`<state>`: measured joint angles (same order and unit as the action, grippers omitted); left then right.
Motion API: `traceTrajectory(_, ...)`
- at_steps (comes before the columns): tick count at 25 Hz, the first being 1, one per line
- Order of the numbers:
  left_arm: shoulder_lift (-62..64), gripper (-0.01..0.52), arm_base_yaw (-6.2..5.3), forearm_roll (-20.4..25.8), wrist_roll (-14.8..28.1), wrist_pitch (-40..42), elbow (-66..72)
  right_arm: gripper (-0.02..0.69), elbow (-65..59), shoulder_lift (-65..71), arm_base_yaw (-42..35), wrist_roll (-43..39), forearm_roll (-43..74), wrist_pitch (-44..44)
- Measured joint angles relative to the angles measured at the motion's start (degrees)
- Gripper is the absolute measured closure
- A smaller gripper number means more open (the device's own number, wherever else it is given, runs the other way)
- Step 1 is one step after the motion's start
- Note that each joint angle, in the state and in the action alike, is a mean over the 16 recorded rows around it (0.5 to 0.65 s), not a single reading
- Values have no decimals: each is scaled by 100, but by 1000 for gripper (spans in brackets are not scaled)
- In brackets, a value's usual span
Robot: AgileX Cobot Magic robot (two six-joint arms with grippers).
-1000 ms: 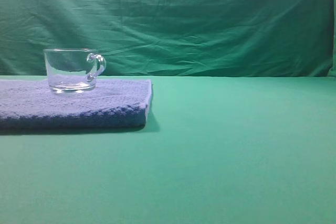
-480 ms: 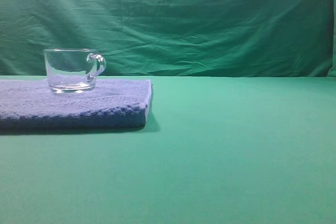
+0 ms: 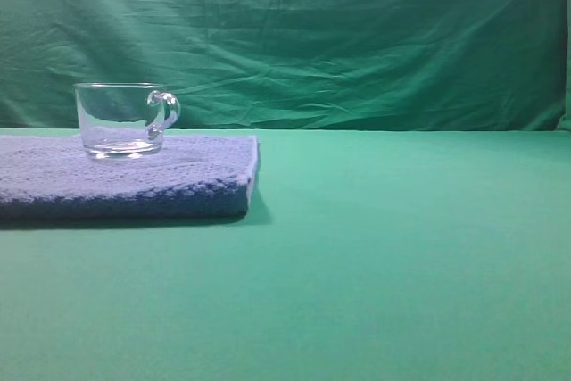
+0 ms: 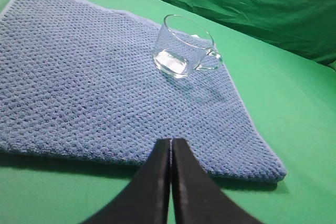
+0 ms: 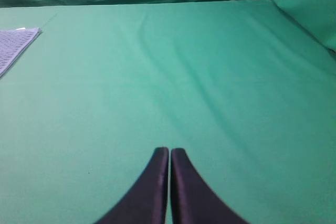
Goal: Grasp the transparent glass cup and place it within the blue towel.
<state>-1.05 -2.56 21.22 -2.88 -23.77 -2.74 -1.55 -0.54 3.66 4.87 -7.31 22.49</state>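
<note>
On the far left of the exterior high view, we see the transparent glass cup (image 3: 125, 120) upright on the blue towel (image 3: 134, 180), handle to the right; neither arm appears. From the left wrist view, our left gripper (image 4: 171, 145) has its fingers pressed together on nothing, hanging over the towel's near edge with the cup ahead, well apart, towards the far right corner. From the right wrist view, our right gripper (image 5: 169, 153) is likewise clenched and empty over bare green table (image 5: 210, 77). We judge placement done; the left arm is nearer.
</note>
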Motion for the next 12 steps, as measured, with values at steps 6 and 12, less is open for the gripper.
traceTrajectory(6,0,514,0,0,0,0,0,665,0,0,0,0,0,0)
traceTrajectory(12,0,514,0,0,0,0,0,665,0,0,0,0,0,0)
